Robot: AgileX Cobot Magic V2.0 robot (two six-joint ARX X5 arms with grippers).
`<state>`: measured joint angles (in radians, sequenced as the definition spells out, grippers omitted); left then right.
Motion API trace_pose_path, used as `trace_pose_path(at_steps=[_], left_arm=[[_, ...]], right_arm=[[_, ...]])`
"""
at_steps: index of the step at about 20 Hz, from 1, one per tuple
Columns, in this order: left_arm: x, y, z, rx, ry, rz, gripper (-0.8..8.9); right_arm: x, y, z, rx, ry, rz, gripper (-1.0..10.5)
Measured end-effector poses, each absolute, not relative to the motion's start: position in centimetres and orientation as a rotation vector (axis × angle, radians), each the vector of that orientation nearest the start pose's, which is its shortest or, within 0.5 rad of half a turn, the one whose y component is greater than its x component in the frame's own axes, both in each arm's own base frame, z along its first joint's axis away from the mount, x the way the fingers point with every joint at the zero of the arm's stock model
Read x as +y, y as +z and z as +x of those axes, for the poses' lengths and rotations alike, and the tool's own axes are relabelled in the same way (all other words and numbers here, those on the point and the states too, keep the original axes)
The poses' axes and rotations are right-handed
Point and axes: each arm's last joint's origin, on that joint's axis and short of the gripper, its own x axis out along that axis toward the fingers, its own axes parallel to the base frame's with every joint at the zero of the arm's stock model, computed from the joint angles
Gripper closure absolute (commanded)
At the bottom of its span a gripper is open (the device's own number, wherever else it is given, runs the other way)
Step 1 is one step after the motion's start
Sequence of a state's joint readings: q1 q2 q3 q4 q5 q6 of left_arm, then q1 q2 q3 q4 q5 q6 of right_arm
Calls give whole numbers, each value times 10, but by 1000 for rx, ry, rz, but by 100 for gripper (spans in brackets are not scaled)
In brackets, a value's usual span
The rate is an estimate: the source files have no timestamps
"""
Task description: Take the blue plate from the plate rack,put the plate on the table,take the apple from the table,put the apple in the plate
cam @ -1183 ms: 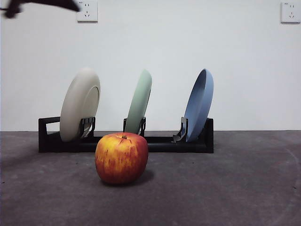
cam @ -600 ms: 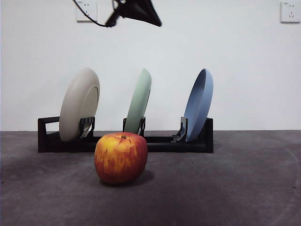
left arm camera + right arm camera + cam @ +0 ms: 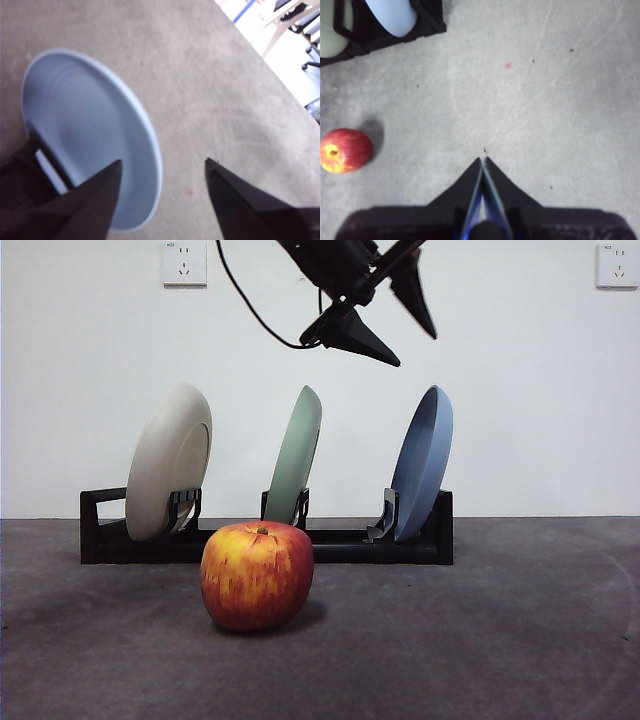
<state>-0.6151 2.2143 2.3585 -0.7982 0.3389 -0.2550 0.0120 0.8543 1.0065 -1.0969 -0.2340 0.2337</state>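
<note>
The blue plate (image 3: 422, 465) stands on edge in the right slot of the black plate rack (image 3: 350, 545). The red and yellow apple (image 3: 257, 575) sits on the dark grey table (image 3: 500, 620) in front of the rack. My left gripper (image 3: 415, 348) hangs open and empty just above the blue plate's top rim. In the left wrist view the plate (image 3: 85, 125) fills the space ahead of the open left gripper (image 3: 163, 162). My right gripper (image 3: 483, 159) is shut and empty above bare table, with the apple (image 3: 345, 150) and the rack (image 3: 425, 25) off to one side.
A pale green plate (image 3: 297, 455) stands in the rack's middle slot and a cream-white plate (image 3: 168, 462) in its left slot. A black cable trails from the left arm at the top of the front view.
The left arm has swung from the top left corner rightward and downward, to just above the blue plate. The plates and the apple have not moved.
</note>
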Motion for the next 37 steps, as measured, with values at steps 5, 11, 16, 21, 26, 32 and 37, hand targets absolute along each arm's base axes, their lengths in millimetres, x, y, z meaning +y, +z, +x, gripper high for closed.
trace_pose_path(at_steps=[5,11,16,21,26,32,37], left_arm=[[-302,336,399,785,-809,-143,498],[-314,307,411,823,-790,-180,572],[-322,305,407,822,-786,-173,818],[-325,305,405,817,-795,-183,822],[-326,305,405,818,-796,-184,821],[-321,343,397,790,-832,-194,821],[-304,409,373,672,-882,-212,821]], right_arm=[[8,319,132,1005,126,293,947],[8,318,131,1016,122,274,947],[7,318,131,1014,86,252,947],[7,318,131,1014,83,250,947],[7,318,131,1015,83,250,947],[7,318,131,1015,83,250,947],[7,320,131,981,77,268,947]])
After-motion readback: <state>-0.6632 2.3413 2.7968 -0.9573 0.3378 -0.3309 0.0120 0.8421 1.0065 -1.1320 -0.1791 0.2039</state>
